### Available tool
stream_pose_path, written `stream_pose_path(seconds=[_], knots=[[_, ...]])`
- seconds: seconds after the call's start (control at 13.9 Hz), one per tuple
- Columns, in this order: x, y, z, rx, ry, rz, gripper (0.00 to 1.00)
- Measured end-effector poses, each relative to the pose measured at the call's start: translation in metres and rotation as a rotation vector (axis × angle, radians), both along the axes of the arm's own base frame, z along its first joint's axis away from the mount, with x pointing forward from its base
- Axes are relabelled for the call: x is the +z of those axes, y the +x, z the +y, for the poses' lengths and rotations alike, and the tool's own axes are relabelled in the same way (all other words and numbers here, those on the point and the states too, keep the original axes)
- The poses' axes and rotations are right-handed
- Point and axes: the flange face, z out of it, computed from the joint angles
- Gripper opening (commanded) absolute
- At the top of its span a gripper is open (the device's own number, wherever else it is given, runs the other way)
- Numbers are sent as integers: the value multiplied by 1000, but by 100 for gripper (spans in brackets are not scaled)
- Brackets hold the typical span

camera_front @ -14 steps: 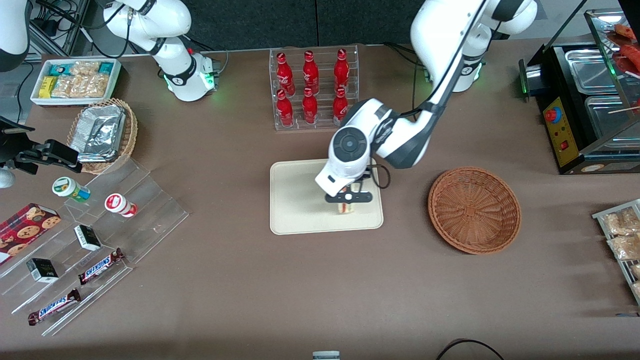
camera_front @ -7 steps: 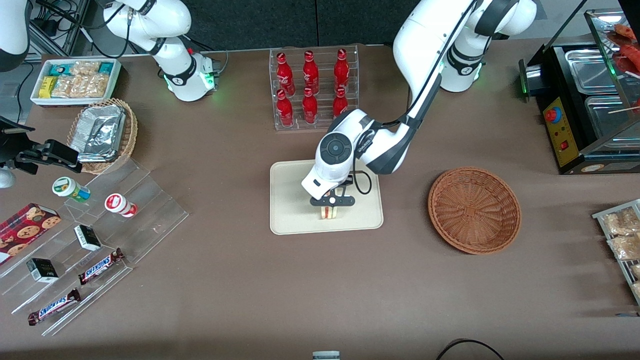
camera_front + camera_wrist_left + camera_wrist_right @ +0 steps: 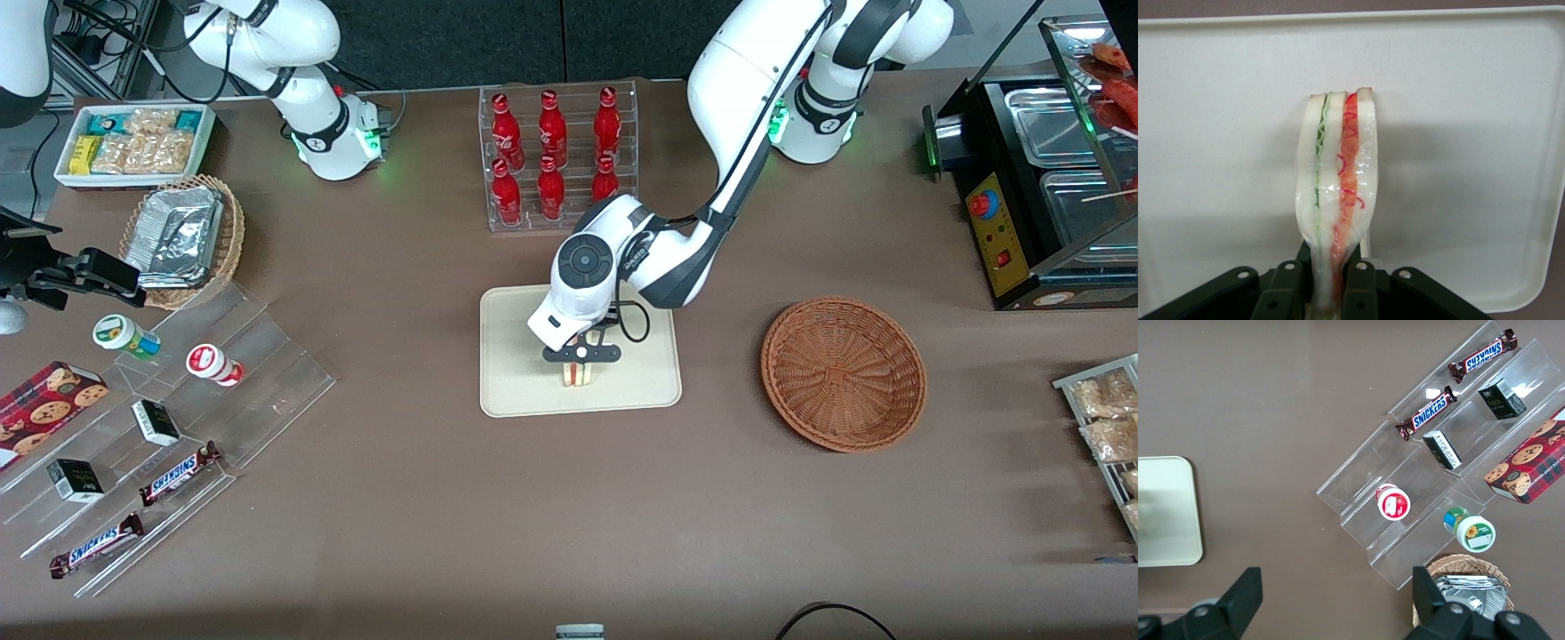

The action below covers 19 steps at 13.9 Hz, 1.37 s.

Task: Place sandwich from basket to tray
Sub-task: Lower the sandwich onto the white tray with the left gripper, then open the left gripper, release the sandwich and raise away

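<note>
My left gripper (image 3: 580,363) is over the cream tray (image 3: 516,382), shut on the sandwich (image 3: 578,375). In the left wrist view the sandwich (image 3: 1338,193) is a wrapped white wedge with an orange-red and a green filling stripe, pinched at its end between the black fingers (image 3: 1361,293), with the tray (image 3: 1471,133) under it. I cannot tell whether the sandwich touches the tray. The reddish-brown wicker basket (image 3: 843,373) stands empty beside the tray, toward the working arm's end of the table.
A clear rack of red bottles (image 3: 556,156) stands farther from the front camera than the tray. A clear stepped display with snack bars and cups (image 3: 160,418), a tan basket of foil packets (image 3: 182,236) and a white snack bin (image 3: 133,142) lie toward the parked arm's end.
My gripper has carried the sandwich across the tray, away from the basket and toward the tray's middle. The basket has not moved.
</note>
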Motion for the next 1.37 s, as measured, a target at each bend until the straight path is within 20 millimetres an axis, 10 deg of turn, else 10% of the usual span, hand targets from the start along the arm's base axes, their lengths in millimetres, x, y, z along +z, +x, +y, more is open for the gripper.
stream_pose_path(seconds=[0.94, 1.37], knots=[[32, 16, 4, -19, -15, -27, 100], [86, 62, 85, -28, 92, -9, 100]])
